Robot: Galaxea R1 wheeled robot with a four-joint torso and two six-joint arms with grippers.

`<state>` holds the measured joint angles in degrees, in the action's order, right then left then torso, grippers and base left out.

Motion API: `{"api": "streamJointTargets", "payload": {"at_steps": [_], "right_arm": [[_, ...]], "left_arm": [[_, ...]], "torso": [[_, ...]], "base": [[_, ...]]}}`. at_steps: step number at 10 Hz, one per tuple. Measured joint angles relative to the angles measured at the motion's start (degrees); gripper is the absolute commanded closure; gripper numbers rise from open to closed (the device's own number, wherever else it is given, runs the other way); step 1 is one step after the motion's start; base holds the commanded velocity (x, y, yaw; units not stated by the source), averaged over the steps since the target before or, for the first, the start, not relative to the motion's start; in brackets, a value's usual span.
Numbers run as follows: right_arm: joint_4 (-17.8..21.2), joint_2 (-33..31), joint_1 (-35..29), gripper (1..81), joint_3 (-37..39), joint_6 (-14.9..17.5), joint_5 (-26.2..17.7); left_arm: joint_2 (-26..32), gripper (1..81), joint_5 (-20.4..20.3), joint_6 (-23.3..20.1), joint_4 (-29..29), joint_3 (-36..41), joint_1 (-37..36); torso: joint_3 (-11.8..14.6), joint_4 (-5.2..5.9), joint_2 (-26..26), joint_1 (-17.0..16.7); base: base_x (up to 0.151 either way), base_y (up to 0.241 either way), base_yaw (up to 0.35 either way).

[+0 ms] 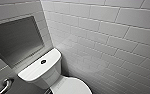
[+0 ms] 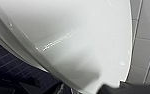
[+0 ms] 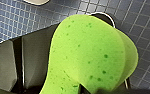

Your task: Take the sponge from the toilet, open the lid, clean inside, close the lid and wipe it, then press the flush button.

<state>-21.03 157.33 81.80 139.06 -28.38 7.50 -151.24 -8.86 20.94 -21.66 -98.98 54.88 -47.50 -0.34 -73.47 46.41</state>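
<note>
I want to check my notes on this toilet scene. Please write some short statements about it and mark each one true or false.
1. The lid is down over the bowl. True.
2. The flush button is on the front of the tank. False: it sits in the middle of the tank top.
3. The sponge is bright green. True.
4. The sponge lies on the tank top. False: it hangs above the floor, close to the right wrist camera.
5. The floor is plain white. False: it has small dark tiles.
6. The wall has pale rectangular tiles. True.
</note>
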Motion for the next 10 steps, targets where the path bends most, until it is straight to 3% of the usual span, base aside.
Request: {"api": "streamJointTargets", "payload": {"at_steps": [10], "right_arm": [[-0.02,0.15,-0.02,81.1,0.0,0.02,-0.01]], "left_arm": [[4.92,1.0,-4.5,0.99,-0.33,9.12,-0.87]], "torso": [[0.0,0.0,0.0,0.0]], "base": [[0.0,0.0,0.0]]}}
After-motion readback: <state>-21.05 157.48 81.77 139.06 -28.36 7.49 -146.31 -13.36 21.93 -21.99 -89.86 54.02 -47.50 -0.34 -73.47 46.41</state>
